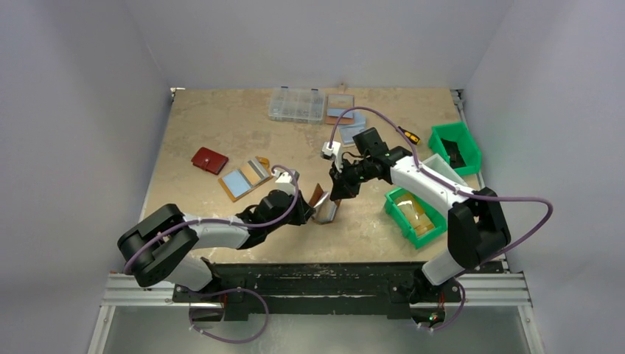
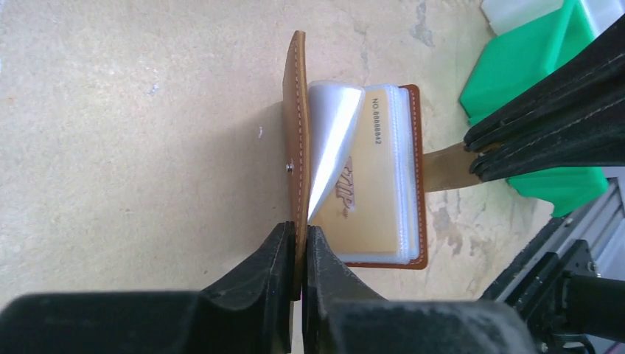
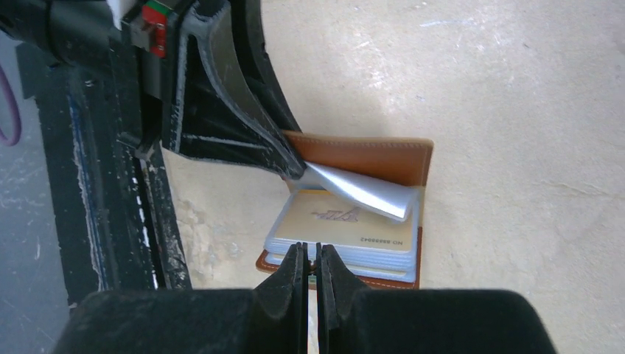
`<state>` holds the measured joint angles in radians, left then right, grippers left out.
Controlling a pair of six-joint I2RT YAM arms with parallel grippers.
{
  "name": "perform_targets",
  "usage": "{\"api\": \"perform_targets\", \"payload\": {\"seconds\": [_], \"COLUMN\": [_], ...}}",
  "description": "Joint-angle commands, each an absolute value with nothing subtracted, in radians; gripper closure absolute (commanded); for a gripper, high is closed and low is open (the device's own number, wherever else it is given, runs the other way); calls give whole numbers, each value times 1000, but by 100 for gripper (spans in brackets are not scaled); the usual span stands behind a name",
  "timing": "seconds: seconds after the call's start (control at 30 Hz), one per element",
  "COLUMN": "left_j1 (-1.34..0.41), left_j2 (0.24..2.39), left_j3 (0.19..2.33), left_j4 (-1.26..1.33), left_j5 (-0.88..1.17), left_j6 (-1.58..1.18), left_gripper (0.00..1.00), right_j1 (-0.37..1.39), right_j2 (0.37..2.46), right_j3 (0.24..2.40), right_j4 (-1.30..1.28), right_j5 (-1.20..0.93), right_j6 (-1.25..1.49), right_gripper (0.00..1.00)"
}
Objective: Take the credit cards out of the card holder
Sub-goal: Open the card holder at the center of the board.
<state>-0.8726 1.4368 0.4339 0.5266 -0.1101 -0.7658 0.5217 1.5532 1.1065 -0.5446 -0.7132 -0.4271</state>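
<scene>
At the middle of the table, between the two arms, the left gripper (image 2: 298, 237) has its jaws pressed together on the edge of the leather cover (image 2: 296, 110), which it holds upright like a book's open board. The right gripper (image 3: 311, 254) is pinched just as tight on the snap tab (image 2: 442, 168) at the opposite edge. The card holder (image 1: 325, 209) is therefore held open, its back half lying flat on the table (image 2: 147, 110).

Inside, a gold card (image 2: 368, 206) sits in the top pocket of the stack, and one clear sleeve (image 2: 335, 140) curls up and over part of it. No card looks to be out yet.

My worry is that both grippers are occupied with holding. To draw a card, one has to let go, and then the cover could flop shut, or the holder could slide toward the green bin (image 2: 523, 66). The curled sleeve could also spring over the card's edge and get pinched in its place. A hard pull from either side could lift the holder off the table.
</scene>
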Motion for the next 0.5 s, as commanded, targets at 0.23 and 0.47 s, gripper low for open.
{"api": "perform_targets", "payload": {"seconds": [0.23, 0.47], "left_j1": [-871, -878], "left_j2": [1206, 1122], "left_j3": [289, 179], "left_j4": [595, 603], "left_j5": [-139, -170], "left_j6": [-837, -922], "left_gripper": [100, 100], "right_j1": [513, 519], "right_j2": [1628, 1731], "right_j3": [1103, 1137], "right_j4": [-502, -571], "right_j5": [-496, -495], "right_j6": [-425, -438], "right_gripper": [90, 67]}}
